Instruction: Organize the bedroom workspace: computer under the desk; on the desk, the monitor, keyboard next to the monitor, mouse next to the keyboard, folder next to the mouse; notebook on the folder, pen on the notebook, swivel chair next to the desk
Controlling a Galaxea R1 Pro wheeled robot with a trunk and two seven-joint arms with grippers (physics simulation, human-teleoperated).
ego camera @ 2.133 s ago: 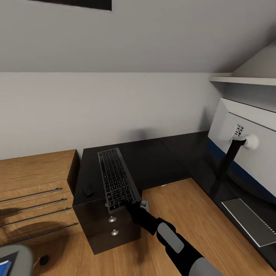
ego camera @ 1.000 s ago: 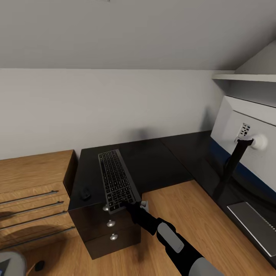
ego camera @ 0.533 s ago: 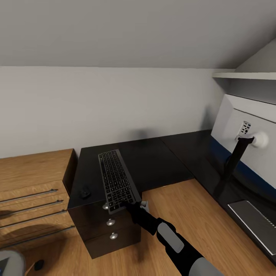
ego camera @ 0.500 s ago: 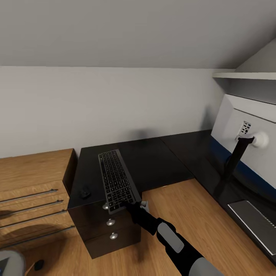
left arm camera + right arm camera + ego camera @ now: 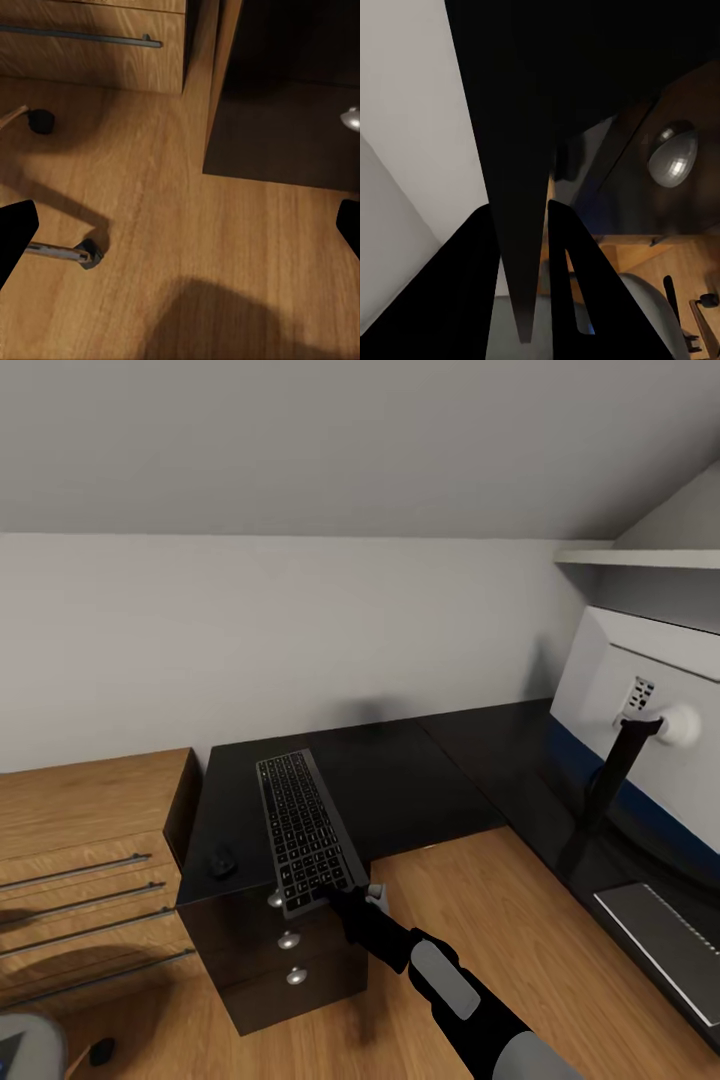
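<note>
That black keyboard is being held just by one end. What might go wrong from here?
The right pincer grips the keyboard only at its near end, so the long board could tilt or slip out.

The mouse sits close beside it on the desk; a sideways swing might knock it off the edge.

The monitor is far across the desk, so the carry is long, with more chance to slip.

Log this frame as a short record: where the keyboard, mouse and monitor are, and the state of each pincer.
keyboard: held in the air above the desk, near end out past the front edge above the drawer unit
right pincer: shut on the keyboard's near end
left pincer: open, over the wooden floor
mouse: on the desk, left of the keyboard, apart from it
monitor: upright on the desk's right wing, pale back showing
</note>
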